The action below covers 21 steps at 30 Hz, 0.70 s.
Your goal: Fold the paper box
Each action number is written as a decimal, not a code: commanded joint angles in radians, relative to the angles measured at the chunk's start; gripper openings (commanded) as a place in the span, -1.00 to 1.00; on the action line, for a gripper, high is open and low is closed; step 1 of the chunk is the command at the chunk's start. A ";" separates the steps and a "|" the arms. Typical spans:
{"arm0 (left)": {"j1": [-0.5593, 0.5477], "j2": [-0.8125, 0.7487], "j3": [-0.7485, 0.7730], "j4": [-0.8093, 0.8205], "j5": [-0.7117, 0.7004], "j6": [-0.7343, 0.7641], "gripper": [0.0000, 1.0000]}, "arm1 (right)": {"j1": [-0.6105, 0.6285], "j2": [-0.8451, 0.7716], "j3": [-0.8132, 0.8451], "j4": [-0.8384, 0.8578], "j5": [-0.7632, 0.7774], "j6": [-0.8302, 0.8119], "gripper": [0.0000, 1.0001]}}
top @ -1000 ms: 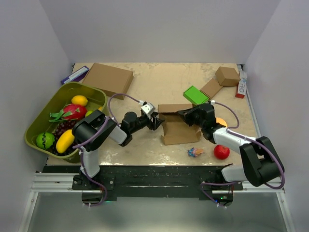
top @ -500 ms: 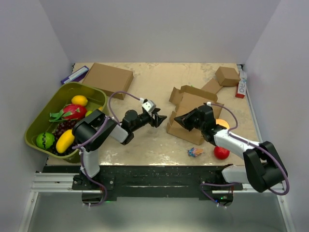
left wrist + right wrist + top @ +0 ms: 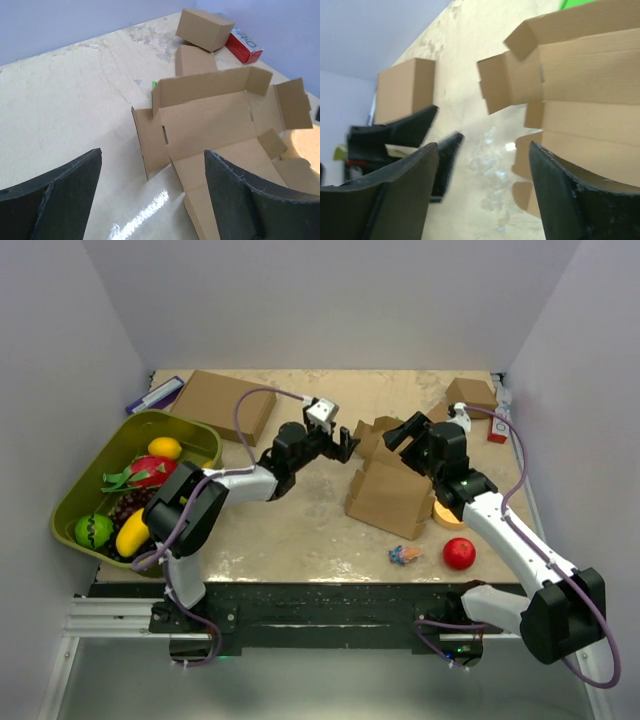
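**2 open grippers, 1 half-formed mailer**

2 arms are reaching out over the middle of the table [image 3: 300, 530], and the paper box [image 3: 388, 498] lies right of centre between them. It is an opened-out brown sheet, its broad near panel facing up. Along the far edge 1 long wall stands raised, with small tabs sticking out at both ends.

The left gripper [image 3: 340, 445] hangs just beside the sheet's far-left corner with its jaws spread wide and nothing between them. From the left wrist, the 2 dark fingers [image 3: 55, 195] frame the raised wall and its creased floor. The cardboard sits ahead of them, clear of both pads.

Over on the other side, the right gripper [image 3: 395, 430] sits above the far edge of the sheet, jaws also parted and empty. Its wrist camera looks down past 2 splayed fingers [image 3: 565, 200] onto the tabbed corner of the box. The left arm's black tips show up blurred at the left of that view. Whether either finger grazes the cardboard, I cannot tell.

Around the action:
- A large brown box [image 3: 225, 403] sits far left.
- A small brown box [image 3: 470, 397] and a red carton [image 3: 498, 423] sit far right.
- A green tub [image 3: 72, 502] of fruit stands at the left edge.
- A red apple [image 3: 459, 553] sits near the front right.
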State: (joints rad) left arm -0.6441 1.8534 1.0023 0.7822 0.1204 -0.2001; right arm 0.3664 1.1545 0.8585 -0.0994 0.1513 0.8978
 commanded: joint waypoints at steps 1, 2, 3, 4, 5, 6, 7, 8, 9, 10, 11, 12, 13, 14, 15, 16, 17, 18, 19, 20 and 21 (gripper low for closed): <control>0.030 0.121 0.183 -0.225 -0.016 -0.018 0.76 | -0.015 -0.016 0.025 -0.091 0.056 -0.094 0.66; 0.034 0.169 0.221 -0.251 -0.015 -0.015 0.76 | -0.017 -0.016 0.025 -0.094 0.045 -0.096 0.68; 0.034 0.196 0.298 -0.282 -0.018 -0.009 0.76 | -0.017 -0.018 0.025 -0.095 0.038 -0.094 0.70; 0.035 0.220 0.335 -0.334 -0.024 0.010 0.76 | -0.017 -0.021 0.024 -0.098 0.031 -0.094 0.71; 0.035 0.242 0.367 -0.357 -0.028 0.017 0.76 | -0.017 -0.030 0.022 -0.102 0.019 -0.092 0.72; 0.035 0.280 0.416 -0.372 -0.030 0.024 0.76 | -0.017 -0.036 0.022 -0.103 0.013 -0.086 0.73; 0.037 0.297 0.438 -0.394 -0.027 0.036 0.76 | -0.018 -0.041 0.019 -0.105 0.007 -0.086 0.74; 0.035 0.326 0.458 -0.406 -0.028 0.041 0.76 | -0.018 -0.056 0.017 -0.109 0.001 -0.083 0.78; 0.037 0.340 0.491 -0.426 -0.030 0.051 0.75 | -0.018 -0.061 0.019 -0.111 -0.002 -0.080 0.81; 0.037 0.355 0.508 -0.432 -0.028 0.056 0.75 | -0.018 -0.064 0.017 -0.112 -0.007 -0.077 0.85; 0.037 0.375 0.525 -0.436 -0.019 0.062 0.66 | -0.017 -0.076 0.020 -0.114 -0.018 -0.076 0.86; 0.038 0.382 0.527 -0.416 0.013 0.073 0.60 | -0.017 -0.081 0.020 -0.115 -0.021 -0.073 0.88; 0.040 0.386 0.524 -0.400 0.031 0.079 0.43 | -0.018 -0.082 0.020 -0.117 -0.022 -0.071 0.89; 0.038 0.385 0.504 -0.381 0.045 0.083 0.03 | -0.018 -0.085 0.020 -0.115 -0.022 -0.068 0.89; 0.040 0.380 0.487 -0.329 0.077 0.093 -0.17 | -0.017 -0.087 0.020 -0.117 -0.022 -0.066 0.89; 0.038 0.359 0.461 -0.299 0.096 0.097 -0.36 | -0.018 -0.085 0.019 -0.115 -0.021 -0.062 0.89; 0.040 0.340 0.403 -0.270 0.116 0.109 -0.70 | -0.017 -0.084 0.019 -0.111 -0.025 -0.053 0.89; 0.040 0.317 0.356 -0.170 0.131 0.132 -0.85 | -0.018 -0.076 0.019 -0.109 -0.039 -0.047 0.89; 0.038 0.259 0.304 -0.112 0.137 0.134 -0.98 | -0.017 -0.073 0.011 -0.105 -0.047 -0.039 0.89; 0.040 0.227 0.206 -0.063 0.134 0.136 -1.00 | -0.017 -0.069 0.008 -0.082 -0.056 -0.019 0.89; 0.040 0.195 0.161 0.004 0.116 0.142 -1.00 | -0.018 -0.062 0.002 -0.066 -0.085 -0.008 0.90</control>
State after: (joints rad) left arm -0.6090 2.2017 1.3502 0.5198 0.1905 -0.1143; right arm 0.3523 1.0874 0.8585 -0.2173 0.1280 0.8474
